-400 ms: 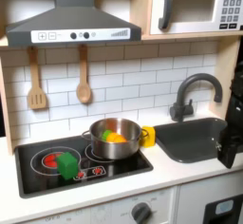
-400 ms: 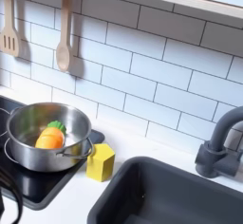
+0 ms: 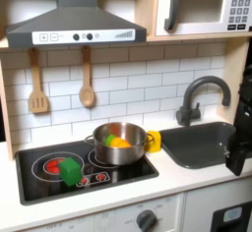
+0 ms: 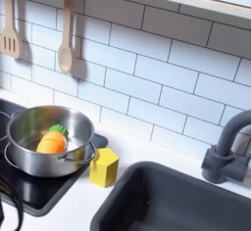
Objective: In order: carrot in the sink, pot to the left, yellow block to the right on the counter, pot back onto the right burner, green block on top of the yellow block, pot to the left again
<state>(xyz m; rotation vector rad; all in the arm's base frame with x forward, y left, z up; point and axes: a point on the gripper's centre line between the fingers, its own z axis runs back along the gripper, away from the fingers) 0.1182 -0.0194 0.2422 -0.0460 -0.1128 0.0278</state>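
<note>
On the first exterior view's left, the green block (image 3: 69, 169) sits on the left burner of the black cooktop, at about 8 o'clock from the pot (image 3: 119, 144). The pot stands on the right burner (image 3: 102, 158), whose white rings show at the pot's 7 o'clock edge. Inside the pot lies the carrot (image 4: 51, 140), orange with a green top, leaning against the far inner wall in the second exterior view. The yellow block (image 4: 104, 166) stands on the table (image 3: 187, 180) touching or just beside the pot at its 3 o'clock side, between pot and sink (image 3: 202, 145).

The carrot looks light, stiff and smooth, probably plastic, so it may slip; a hold across its thick middle, taken from straight above to clear the steel rim, seems best. The pot looks light enough to slide when nudged.

At the first exterior view's right edge, a dark shape that is probably the gripper (image 3: 239, 149) hangs beside the sink, well apart from the pot, at about 3 o'clock from the carrot. I cannot tell whether it is open or closed.
</note>
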